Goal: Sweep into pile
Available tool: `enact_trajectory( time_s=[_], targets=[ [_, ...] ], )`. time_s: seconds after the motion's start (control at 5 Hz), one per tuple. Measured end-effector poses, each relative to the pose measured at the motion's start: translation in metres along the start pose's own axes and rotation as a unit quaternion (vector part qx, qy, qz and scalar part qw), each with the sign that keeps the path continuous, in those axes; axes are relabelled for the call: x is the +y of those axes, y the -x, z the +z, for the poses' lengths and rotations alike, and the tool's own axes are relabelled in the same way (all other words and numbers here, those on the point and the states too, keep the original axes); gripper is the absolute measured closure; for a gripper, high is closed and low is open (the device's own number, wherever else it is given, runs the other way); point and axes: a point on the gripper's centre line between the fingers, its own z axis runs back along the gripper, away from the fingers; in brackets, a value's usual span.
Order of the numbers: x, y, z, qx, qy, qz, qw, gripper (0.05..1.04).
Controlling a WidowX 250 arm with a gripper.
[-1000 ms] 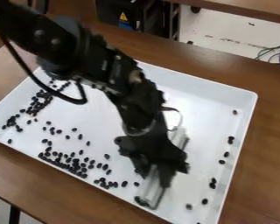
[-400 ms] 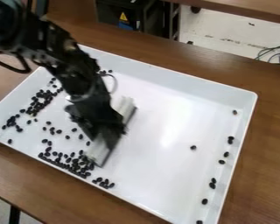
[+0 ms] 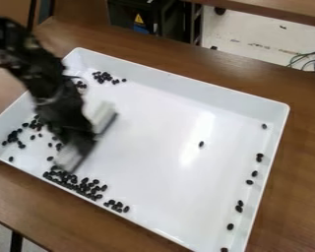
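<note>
Task part done, by my reading: no single pile so far. Nearest, down the right wall of the large white plastic tray (image 3: 160, 172), small black oval beans (image 3: 230, 227) lie strung out singly and in pairs, unswept. Next, along the near wall toward the left, the densest heap (image 3: 81, 186), drawn out as a band, with a small clump (image 3: 117, 206) just beside its right end; best candidate for the pile. Mid-tray, one lone bean (image 3: 201, 144) well apart. Left part, loose scatter (image 3: 16, 135) left to bring in. Black two-finger gripper (image 3: 77, 142) over the left part, apparently clenched on the pale straight-edged sweeping tool (image 3: 104, 116), which lies slantwise beneath it, its near end by the heap. Farther back, another cluster (image 3: 106, 77) near the far left corner, also left to gather. Edges and room: near wall close to tool and heap, so a low stroke there could knock the rim or ride over beans. Right of the tool, broad bare floor, only the lone bean in it; good room for swinging round. Left side tight between tool and wall, beans in the gap. Far wall leaves some room, less by the corner cluster. Beyond the rim, brown wooden table (image 3: 298, 162); raised walls should keep beans off it
</note>
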Motion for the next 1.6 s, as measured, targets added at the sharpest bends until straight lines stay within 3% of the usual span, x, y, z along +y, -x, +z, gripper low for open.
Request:
enact_trajectory(
  time_s=[0.2, 0.6, 1.2, 1.6],
  targets=[
    [0.020, 0.010, 0.003, 0.012, 0.000, 0.004, 0.9999, 0.730],
    [0.034, 0.002, 0.007, 0.026, 0.003, -0.016, 0.9995, 0.731],
    [-0.002, -0.021, 0.024, 0.011, 0.024, -0.021, 0.9994, 0.731],
    [-0.060, -0.039, 0.029, 0.011, 0.027, -0.051, 0.9983, 0.730]
  ],
)
